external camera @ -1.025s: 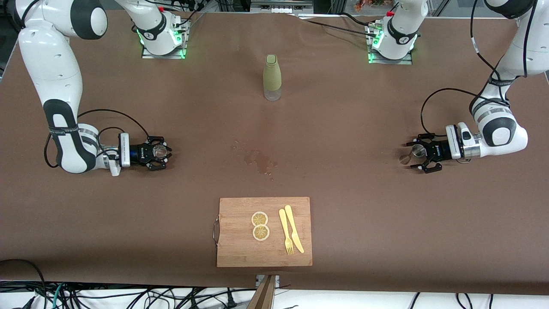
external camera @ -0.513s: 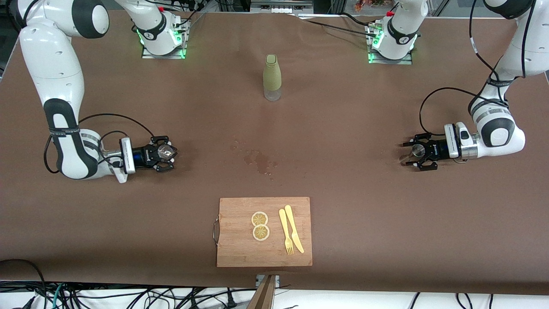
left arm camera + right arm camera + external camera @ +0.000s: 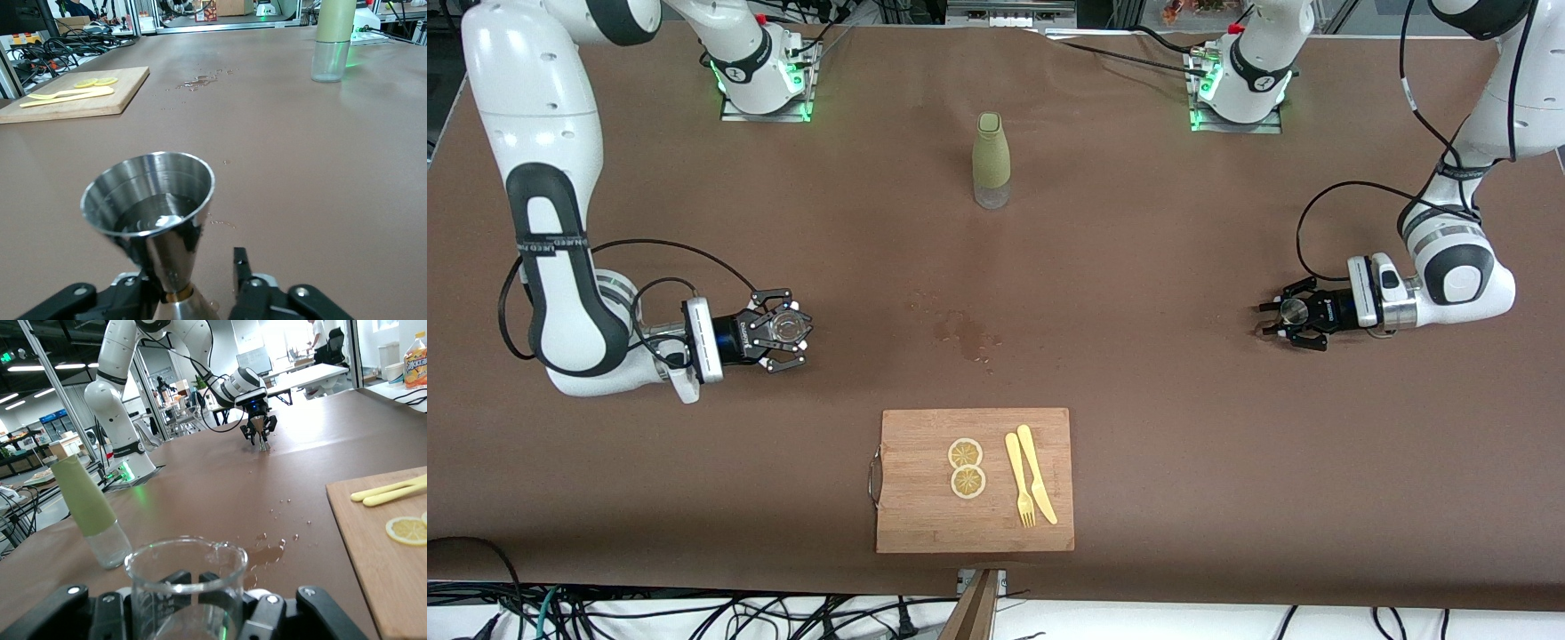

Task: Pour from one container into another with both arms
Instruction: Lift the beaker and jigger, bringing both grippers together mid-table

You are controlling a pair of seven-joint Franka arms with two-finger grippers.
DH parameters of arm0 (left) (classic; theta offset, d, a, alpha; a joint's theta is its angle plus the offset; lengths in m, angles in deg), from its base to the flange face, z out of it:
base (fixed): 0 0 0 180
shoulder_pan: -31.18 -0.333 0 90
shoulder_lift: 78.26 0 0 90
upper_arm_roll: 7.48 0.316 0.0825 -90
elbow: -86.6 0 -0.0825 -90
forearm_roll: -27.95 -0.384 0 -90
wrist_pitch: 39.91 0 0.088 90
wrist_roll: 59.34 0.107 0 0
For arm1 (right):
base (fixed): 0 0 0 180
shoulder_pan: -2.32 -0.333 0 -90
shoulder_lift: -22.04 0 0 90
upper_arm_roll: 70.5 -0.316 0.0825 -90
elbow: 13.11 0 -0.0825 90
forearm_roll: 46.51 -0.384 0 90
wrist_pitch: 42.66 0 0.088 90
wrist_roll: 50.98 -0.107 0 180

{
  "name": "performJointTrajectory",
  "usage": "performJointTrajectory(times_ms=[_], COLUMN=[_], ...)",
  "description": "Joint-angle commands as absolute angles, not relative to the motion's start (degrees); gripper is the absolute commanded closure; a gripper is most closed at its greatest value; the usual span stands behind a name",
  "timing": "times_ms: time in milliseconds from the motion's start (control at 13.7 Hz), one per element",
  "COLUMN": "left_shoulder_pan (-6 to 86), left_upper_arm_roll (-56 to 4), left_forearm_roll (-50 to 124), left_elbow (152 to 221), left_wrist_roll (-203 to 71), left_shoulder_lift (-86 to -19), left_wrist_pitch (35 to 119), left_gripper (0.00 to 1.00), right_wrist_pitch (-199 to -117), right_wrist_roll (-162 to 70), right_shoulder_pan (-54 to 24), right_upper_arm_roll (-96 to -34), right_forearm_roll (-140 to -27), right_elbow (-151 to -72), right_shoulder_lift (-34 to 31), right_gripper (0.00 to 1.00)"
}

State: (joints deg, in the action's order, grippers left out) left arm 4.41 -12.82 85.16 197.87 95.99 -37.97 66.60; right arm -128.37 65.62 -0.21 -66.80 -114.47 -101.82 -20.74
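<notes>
A clear glass beaker sits in my right gripper, which is shut on it over the table at the right arm's end. My left gripper is low at the left arm's end, its fingers on either side of the waist of a steel jigger. The jigger holds some liquid. One finger stands a little apart from the steel, and the other is partly hidden by the jigger.
A green-sleeved bottle stands upright between the two arm bases. A small wet spill marks the table's middle. Nearest the front camera lies a wooden board with lemon slices, a fork and a knife.
My right gripper has carried the beaker toward the table's middle and a little nearer the front camera. The left gripper's fingers have drawn closer around the jigger, which has hardly moved.
</notes>
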Motion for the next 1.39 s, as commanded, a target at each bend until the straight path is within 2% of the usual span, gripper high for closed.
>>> performJointTrajectory(times_ms=[0,73,146,220,293,659,1318], left_shoulder_pan=[4.64,4.64,4.64,4.64,4.64,4.55,4.29], left_upper_arm_roll=[-12.05,-12.05,-12.05,-12.05,-12.05,-11.88,-11.17], left_forearm_roll=[88.06,88.07,88.07,88.07,88.15,88.07,88.33], left_elbow=[197.17,197.17,197.08,197.08,196.99,196.99,195.94], left_wrist_roll=[99.13,99.13,99.13,99.13,99.13,98.78,95.36], left_shoulder_lift=[-37.13,-37.13,-37.13,-37.13,-37.13,-37.21,-38.09], left_wrist_pitch=[65.30,65.21,64.95,64.86,64.86,64.77,58.71], left_gripper=[0.70,0.70,0.78,0.93,1.00,1.00,1.00], right_wrist_pitch=[-131.60,-132.39,-132.92,-133.02,-133.02,-132.23,-131.61], right_wrist_roll=[58.82,56.45,54.60,52.93,51.43,44.04,39.64], right_shoulder_pan=[-3.38,-4.00,-4.70,-5.15,-5.15,-5.50,-6.81], right_upper_arm_roll=[-66.72,-66.72,-66.72,-66.72,-66.81,-66.98,-66.98], right_forearm_roll=[-114.36,-114.27,-114.45,-114.53,-114.45,-114.01,-113.31], right_elbow=[-101.62,-101.18,-100.66,-99.87,-98.73,-96.87,-96.78], right_shoulder_lift=[-17.34,-16.90,-16.64,-16.63,-16.63,-14.80,-11.98], right_gripper=[0.88,0.88,0.88,0.88,0.88,0.88,0.88])
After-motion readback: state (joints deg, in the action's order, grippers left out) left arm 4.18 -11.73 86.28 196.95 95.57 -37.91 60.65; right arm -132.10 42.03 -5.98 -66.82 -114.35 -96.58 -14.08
